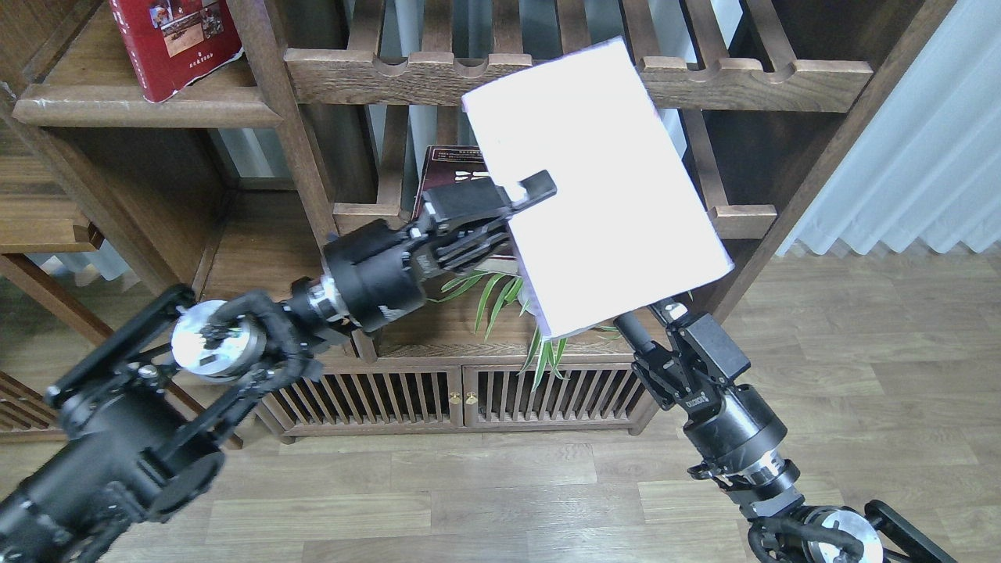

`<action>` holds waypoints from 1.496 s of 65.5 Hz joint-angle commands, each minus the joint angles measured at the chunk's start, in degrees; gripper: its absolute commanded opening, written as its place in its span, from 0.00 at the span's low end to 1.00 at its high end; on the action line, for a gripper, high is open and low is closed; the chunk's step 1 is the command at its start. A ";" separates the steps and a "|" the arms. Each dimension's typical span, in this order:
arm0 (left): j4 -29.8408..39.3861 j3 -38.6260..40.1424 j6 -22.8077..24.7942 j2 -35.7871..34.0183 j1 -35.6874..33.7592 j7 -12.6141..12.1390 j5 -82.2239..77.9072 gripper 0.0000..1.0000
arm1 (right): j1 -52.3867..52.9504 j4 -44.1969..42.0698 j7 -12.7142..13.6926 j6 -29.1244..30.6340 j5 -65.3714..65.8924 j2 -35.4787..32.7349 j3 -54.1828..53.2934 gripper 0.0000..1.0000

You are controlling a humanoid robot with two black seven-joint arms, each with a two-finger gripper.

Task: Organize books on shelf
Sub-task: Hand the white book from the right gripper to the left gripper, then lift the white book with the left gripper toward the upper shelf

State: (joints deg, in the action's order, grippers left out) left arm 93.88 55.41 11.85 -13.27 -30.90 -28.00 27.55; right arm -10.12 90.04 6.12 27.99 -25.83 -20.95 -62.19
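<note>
White book (598,188) tilts, long axis apparently running upper-left to lower-right.

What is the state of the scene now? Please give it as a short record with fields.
held object: white book, tilted, in the air in front of the racks
left gripper: shut on the white book's left edge
right gripper: at the book's lower edge; jaws open
red book: on the shelf, upper left
maroon book: behind the left gripper, mostly hidden
plant: green leaves below the white book
</note>
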 commanded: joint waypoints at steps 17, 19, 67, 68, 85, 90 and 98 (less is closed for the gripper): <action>7.72 7.70 7.29 -8.08 7.43 0.00 -0.04 0.05 | 0.02 -0.83 0.12 0.01 0.16 0.12 0.05 0.82; 7.72 7.79 8.96 -9.31 7.43 0.00 -0.04 0.05 | 0.02 -1.18 0.12 0.01 0.16 0.12 0.05 0.82; 7.72 16.84 16.15 -37.27 7.61 0.00 0.05 0.07 | 2.04 -6.98 0.20 0.01 0.60 2.67 0.84 0.96; 7.72 17.19 16.15 -38.05 7.61 0.00 0.05 0.07 | 2.04 -7.16 0.20 0.01 0.60 2.67 0.84 0.96; 7.72 21.93 16.15 -46.14 7.61 0.00 -0.04 0.08 | 2.92 -8.57 0.29 0.01 0.60 3.28 0.76 0.96; 7.72 23.60 16.15 -47.99 7.61 0.00 -0.04 0.08 | 2.92 -8.65 0.64 0.01 0.60 3.29 0.84 0.96; 6.76 28.44 16.15 -52.03 7.61 0.00 -0.04 0.08 | 2.92 -8.74 0.47 0.01 0.51 3.46 0.76 0.95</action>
State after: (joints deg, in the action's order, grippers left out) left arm 101.53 80.20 28.01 -62.28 -23.28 -28.01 27.53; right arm -7.21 81.39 6.78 28.00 -25.25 -17.65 -61.33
